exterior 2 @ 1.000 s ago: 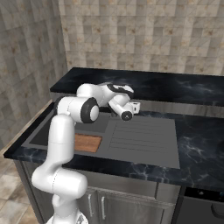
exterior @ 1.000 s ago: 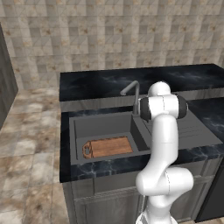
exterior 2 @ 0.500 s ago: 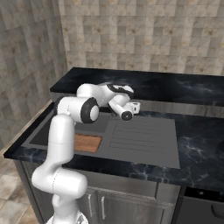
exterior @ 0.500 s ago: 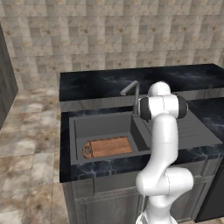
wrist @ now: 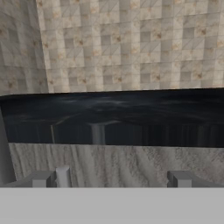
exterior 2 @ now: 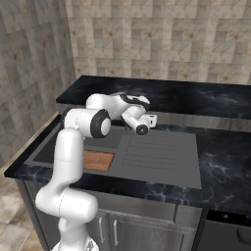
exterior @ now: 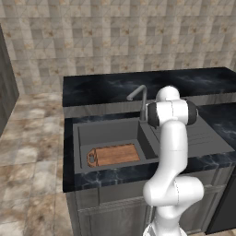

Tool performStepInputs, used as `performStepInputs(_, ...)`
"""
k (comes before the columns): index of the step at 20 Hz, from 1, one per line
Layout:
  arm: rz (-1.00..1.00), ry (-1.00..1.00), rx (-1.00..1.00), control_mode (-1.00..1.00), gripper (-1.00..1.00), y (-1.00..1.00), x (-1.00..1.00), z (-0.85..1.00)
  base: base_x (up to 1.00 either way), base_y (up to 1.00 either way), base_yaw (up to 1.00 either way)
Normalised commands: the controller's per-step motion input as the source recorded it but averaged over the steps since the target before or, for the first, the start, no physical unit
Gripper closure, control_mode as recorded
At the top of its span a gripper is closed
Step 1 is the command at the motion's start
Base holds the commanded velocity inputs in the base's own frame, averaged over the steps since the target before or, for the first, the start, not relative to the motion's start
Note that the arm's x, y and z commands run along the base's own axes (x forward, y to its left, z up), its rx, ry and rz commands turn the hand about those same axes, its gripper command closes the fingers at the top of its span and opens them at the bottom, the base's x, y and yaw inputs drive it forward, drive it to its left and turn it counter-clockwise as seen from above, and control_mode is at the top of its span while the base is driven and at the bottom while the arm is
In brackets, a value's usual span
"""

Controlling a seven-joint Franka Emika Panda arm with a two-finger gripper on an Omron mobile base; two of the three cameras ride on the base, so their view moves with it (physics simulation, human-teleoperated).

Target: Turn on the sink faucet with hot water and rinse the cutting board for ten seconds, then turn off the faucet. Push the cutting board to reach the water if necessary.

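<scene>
No water runs yet, so the first step is not done. The board [exterior: 113, 154] lies flat on the sink [exterior: 81, 138] floor, toward the near wall, handle hole to the left. The faucet [exterior: 139, 94] stands at the back rim, spout angled out over the basin, well apart from the board. My jaws [exterior 2: 151, 120] hang behind the sink near the faucet stem; in the hand view the two fingertips [wrist: 43, 179] stand wide apart, holding nothing. I judge the risk is the small lever: I cannot make it out clearly, so I may sweep past it, nudge the stem instead, or turn it to cold. The stream may also land short of the board, and then I'd have to push it.
</scene>
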Motion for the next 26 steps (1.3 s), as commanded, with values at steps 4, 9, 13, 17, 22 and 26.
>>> performStepInputs(4,0.00,0.00,0.00,-1.00,-1.00,0.04,0.00,0.00,0.00,0.00,0.00)
performStepInputs(9,0.01,0.00,0.00,-1.00,-1.00,0.13,0.00,0.00,0.00,0.00,0.00)
performStepInputs(13,0.05,0.00,0.00,-1.00,-1.00,0.07,0.00,0.00,0.00,0.00,0.00)
performStepInputs(17,0.07,0.00,0.00,-1.00,-1.00,0.00,0.01,0.00,0.00,0.00,0.00)
performStepInputs(22,0.04,0.00,0.00,-1.00,-1.00,0.00,0.06,0.00,0.00,0.00,0.00)
performStepInputs(26,0.02,0.00,0.00,-1.00,-1.00,0.00,0.10,0.00,0.00,0.00,0.00)
